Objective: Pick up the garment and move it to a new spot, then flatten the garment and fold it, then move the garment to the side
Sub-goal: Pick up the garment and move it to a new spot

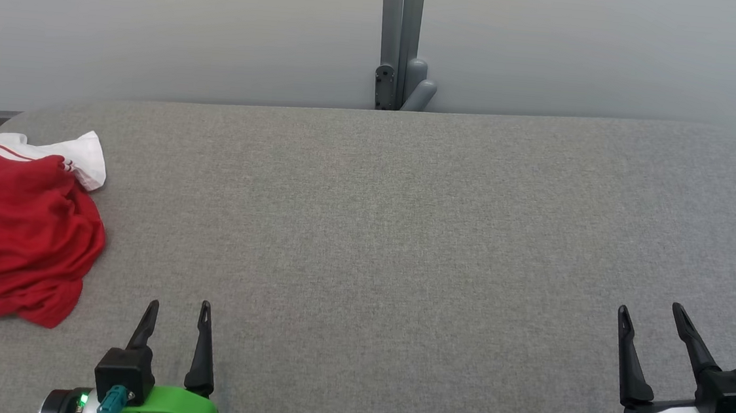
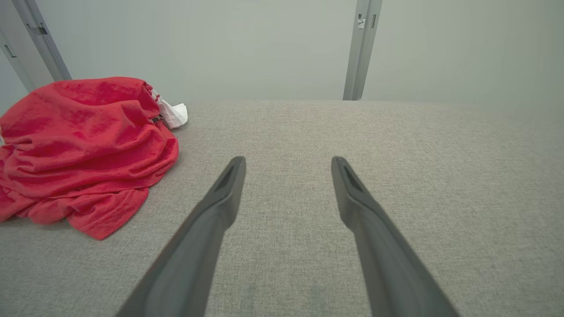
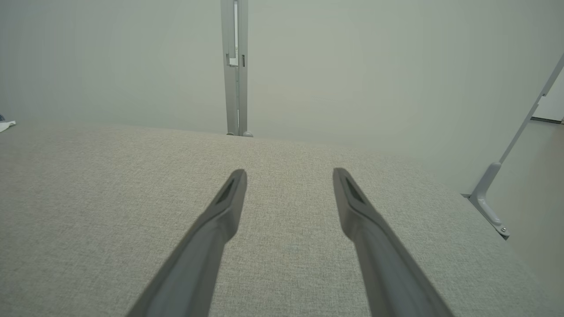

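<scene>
The head view suggests the task has barely begun. The garment (image 1: 18,231), red with a white part (image 1: 86,158) at its far end, lies in a crumpled heap at the far left of the bench (image 1: 405,236) and runs off that view's left edge. It is neither spread nor folded, so picking up, moving, flattening, folding and setting aside all seem left to do. The left tool (image 1: 179,304) sits near the bench's front edge, just right of the heap and apart from it, fingers spread wide with nothing between them. The right tool (image 1: 650,308) is well apart at the lower right, equally wide and empty. The bench is flat and covered in grey woven fabric, with rounded far corners. Behind it stands a plain pale wall (image 1: 159,19), split by a grey upright post (image 1: 399,38). In the left wrist view the heap rises in soft folds to the left of the spread fingers without touching them, the white part peeks out behind it, and bare fabric lies ahead. In the right wrist view the spread fingers point over bare bench toward the post, and a slanted grey strut (image 3: 520,141) stands past the bench's right edge.
</scene>
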You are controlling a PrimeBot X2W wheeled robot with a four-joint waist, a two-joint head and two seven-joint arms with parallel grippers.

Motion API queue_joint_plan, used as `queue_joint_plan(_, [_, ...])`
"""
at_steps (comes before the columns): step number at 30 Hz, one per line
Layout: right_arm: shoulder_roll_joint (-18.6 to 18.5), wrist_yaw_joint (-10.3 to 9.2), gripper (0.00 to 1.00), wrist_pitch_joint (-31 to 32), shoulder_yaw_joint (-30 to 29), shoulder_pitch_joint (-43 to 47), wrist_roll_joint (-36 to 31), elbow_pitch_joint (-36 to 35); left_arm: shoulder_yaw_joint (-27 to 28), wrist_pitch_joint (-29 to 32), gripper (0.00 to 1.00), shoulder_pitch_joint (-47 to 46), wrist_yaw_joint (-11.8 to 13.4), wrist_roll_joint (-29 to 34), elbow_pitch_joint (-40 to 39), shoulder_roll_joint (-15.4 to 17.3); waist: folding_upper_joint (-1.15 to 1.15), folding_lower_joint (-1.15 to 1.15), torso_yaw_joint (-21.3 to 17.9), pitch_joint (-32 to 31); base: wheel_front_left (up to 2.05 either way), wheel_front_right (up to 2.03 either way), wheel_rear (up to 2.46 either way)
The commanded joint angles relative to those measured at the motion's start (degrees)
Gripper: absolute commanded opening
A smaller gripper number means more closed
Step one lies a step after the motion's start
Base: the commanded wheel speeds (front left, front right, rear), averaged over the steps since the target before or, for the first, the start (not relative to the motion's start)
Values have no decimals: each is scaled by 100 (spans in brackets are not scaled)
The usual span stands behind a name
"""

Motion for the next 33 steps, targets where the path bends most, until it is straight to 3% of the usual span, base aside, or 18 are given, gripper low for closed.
queue_joint_plan(1, [0, 0, 100, -20, -18, 54, 47, 17, 20, -6, 100, 24, 11, -48, -4, 3, 0, 0, 2, -4, 0, 0, 0])
queue_joint_plan(12, [3, 0, 100, -20, 16, 110, 66, -18, 24, -6, 100, -31, -11, -57, -2, -1, 0, 0, 306, -16, 0, 0, 0])
queue_joint_plan(18, [28, 0, 100, -19, 29, 146, 58, -44, 19, -5, 100, -14, 8, -47, -13, -1, 0, 0, 750, -35, 0, 0, 0])
queue_joint_plan(27, [42, 0, 100, -19, 135, 80, 95, -32, 109, -5, 100, 118, 29, -51, -41, -1, 0, 0, 1757, -89, 0, 0, 0])
queue_joint_plan(33, [102, 0, 100, -19, 312, 3, 116, -11, 231, -6, 100, 229, 14, -12, -63, 10, 0, 0, 2134, -129, 0, 0, 0])
